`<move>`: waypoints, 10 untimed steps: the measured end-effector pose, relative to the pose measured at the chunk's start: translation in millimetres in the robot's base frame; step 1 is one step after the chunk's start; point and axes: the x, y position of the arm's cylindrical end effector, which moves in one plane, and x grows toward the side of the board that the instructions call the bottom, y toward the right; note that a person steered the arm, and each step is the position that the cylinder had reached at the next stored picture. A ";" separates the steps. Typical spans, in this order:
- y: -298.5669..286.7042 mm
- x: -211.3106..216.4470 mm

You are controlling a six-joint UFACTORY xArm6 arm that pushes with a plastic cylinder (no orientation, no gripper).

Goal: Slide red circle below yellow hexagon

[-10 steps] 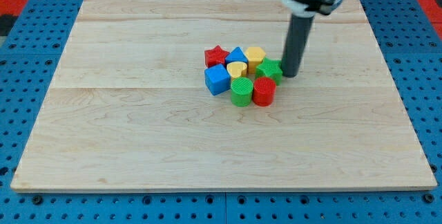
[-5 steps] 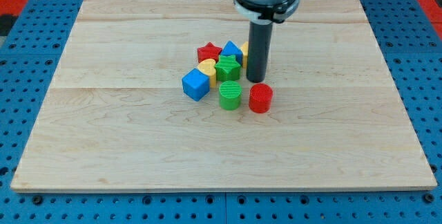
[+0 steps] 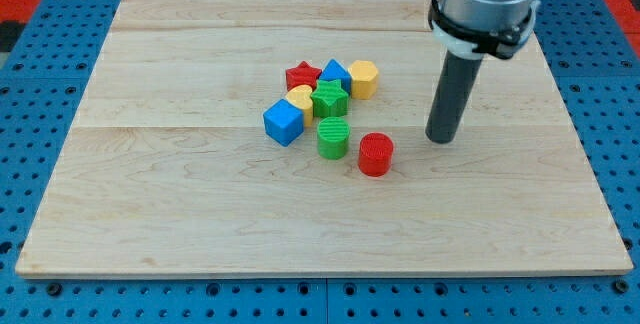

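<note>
The red circle (image 3: 375,154) stands alone on the wooden board, below and slightly to the right of the yellow hexagon (image 3: 363,79). My tip (image 3: 439,140) rests on the board to the right of the red circle, clear of it, and below-right of the hexagon. The rod rises toward the view's top right.
A cluster lies left of the hexagon: red star (image 3: 302,75), blue triangle-like block (image 3: 335,72), green star (image 3: 329,98), yellow heart (image 3: 299,99), blue cube (image 3: 284,122), green circle (image 3: 333,137). The board's (image 3: 180,214) edges meet a blue pegboard.
My tip has swung from beside the cluster out to the right. The red circle has shifted a little downward. The yellow hexagon, hidden behind the rod before, now shows.
</note>
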 end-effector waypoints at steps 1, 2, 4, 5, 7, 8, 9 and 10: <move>-11.5 28.9; -33.3 63.4; -78.3 37.3; -54.3 19.2; -32.5 -10.4; -32.5 -19.3; -32.5 -24.4; -32.7 -33.3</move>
